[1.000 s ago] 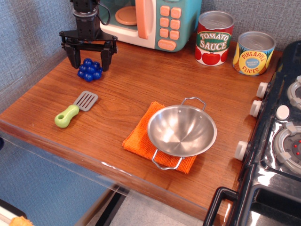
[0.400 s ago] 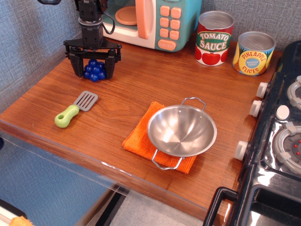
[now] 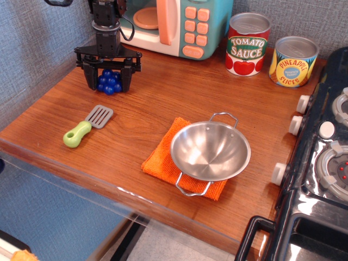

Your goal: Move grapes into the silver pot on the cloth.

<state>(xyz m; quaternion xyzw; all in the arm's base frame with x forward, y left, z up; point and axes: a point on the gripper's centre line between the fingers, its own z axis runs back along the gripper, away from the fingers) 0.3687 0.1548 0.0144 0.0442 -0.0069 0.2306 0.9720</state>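
Grapes (image 3: 109, 82) sit at the far left of the wooden table (image 3: 147, 103), a compact dark-blue cluster with no clear long axis; if anything it spreads a little wider than deep. The black hand (image 3: 107, 81) stands straight down over them, one finger on each side, its crossbar lying left to right. The fingers are close against the cluster, but whether they actually press it I cannot tell, since the upper beads are hidden behind the hand and the contact points are too dark to read. Whether the grapes rest on the wood or hang just clear of it is also unclear.

Well apart, toward the near middle of the table, the silver pot (image 3: 210, 150) sits upright on the orange cloth (image 3: 159, 157), its two wire handles pointing far and near, its bowl holding nothing. The pot covers most of the cloth, leaving the left part and a near strip showing.

A green-handled spatula (image 3: 87, 126) lies between, near the left edge, blade pointing away and to the right
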